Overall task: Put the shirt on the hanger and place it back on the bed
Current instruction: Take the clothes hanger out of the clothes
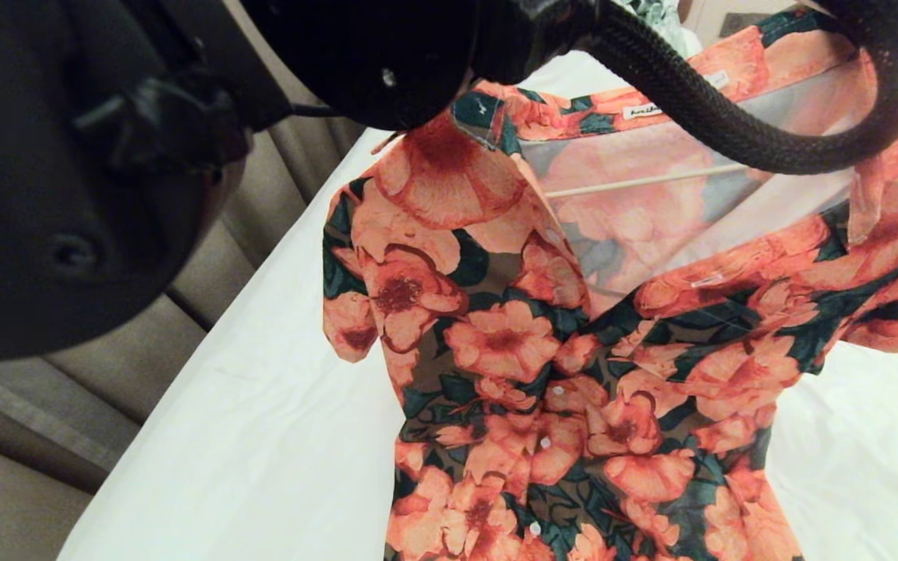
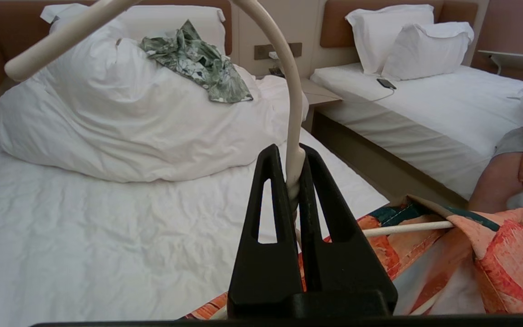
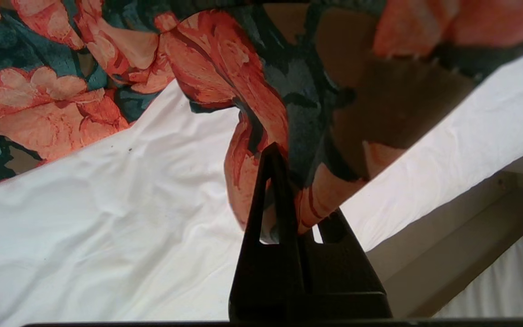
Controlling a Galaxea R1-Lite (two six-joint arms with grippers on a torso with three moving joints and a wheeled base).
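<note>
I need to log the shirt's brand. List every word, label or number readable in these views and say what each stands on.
No text can be read in full.
Neck label: a small white tag with dark script inside the collar of the shirt, too blurred to read.
Second small white tag further along the collar: nothing legible.
Hanger, left gripper, right gripper, bed: no markings visible.

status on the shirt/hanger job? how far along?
Partly done: the hanger already sits inside the shirt at the robot's left shoulder. In hand: the left gripper clamps the hanger's neck, and the right gripper pinches shirt fabric. Left: seat the other shoulder, then set it down on the bed.
</note>
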